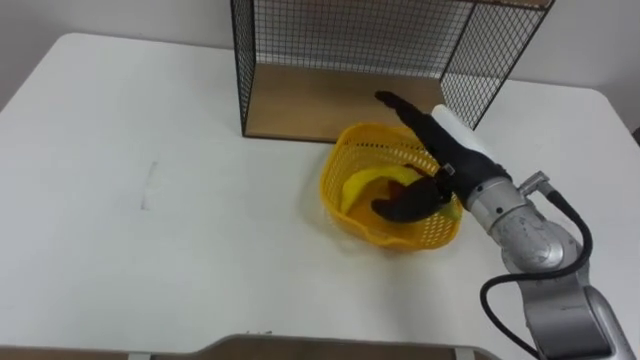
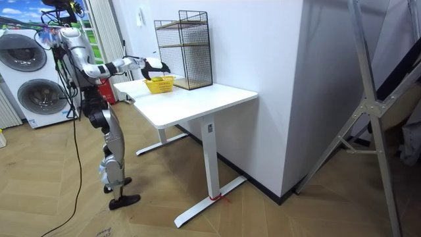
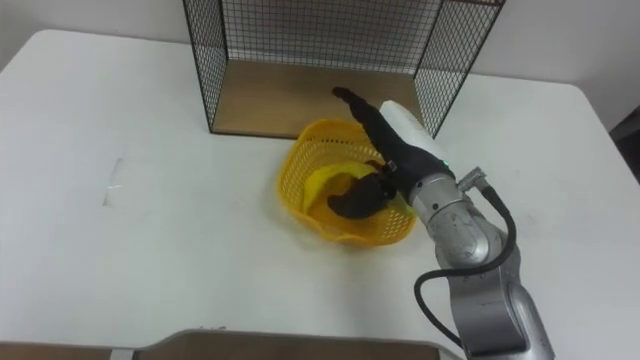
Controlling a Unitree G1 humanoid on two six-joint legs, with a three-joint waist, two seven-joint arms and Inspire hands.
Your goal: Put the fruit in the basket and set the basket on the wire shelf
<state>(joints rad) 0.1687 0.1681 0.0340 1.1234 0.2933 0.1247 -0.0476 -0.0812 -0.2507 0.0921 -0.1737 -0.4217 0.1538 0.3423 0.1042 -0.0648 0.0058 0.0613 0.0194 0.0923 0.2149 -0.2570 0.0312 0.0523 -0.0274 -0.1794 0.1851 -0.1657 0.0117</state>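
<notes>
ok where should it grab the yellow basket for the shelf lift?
Likely the right-side rim of the basket, from above on the robot's right: no handle shows, the top is open, and the right hand is over that rim, thumb inside.

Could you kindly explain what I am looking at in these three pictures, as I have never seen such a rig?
This is a humanoid robot standing on two legs at a white table. Two pictures come from the two eyes of a camera on its head, looking down; the third is from a camera in the room. On the table are a yellow basket and, behind it, a black wire shelf. A yellow fruit, probably a banana, lies in the basket. The right hand is at the basket's right rim, fingers straight towards the shelf, thumb down inside the basket.
</notes>
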